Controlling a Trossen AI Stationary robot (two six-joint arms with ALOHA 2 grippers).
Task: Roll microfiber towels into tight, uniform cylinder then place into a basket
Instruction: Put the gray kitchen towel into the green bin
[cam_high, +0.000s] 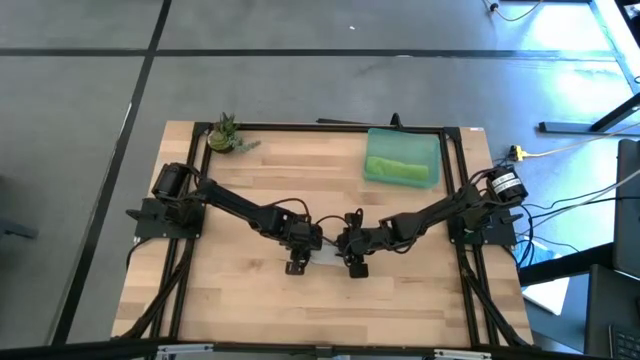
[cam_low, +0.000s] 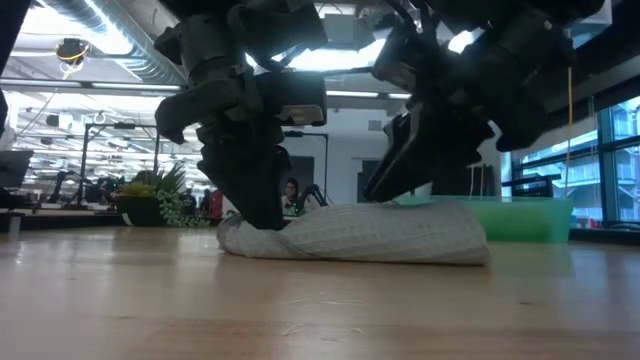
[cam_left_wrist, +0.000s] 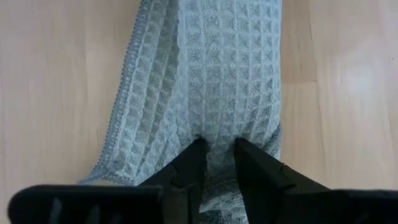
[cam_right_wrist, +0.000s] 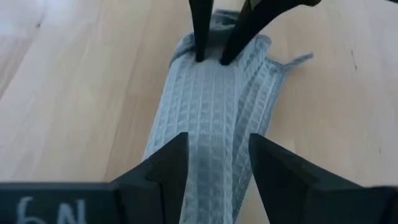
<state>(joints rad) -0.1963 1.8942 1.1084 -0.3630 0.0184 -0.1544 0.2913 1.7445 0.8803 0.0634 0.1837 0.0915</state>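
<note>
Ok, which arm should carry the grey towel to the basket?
Right. The basket sits on the table's right half, near the right arm's base. The left end effector and right end effector both rest on the grey towel mid-table, so reach likely decides.

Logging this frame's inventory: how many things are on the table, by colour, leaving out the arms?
Lime green: 1, the rolled lime green microfiber towel lying in the basket.
Light grey: 1, the rolled light grey waffle-weave towel with the left gripper's fingers at one end.
Teal-green: 1, the shallow rectangular teal-green plastic basket.
Leafy green: 1, the small potted plant.
Total: 4
</note>
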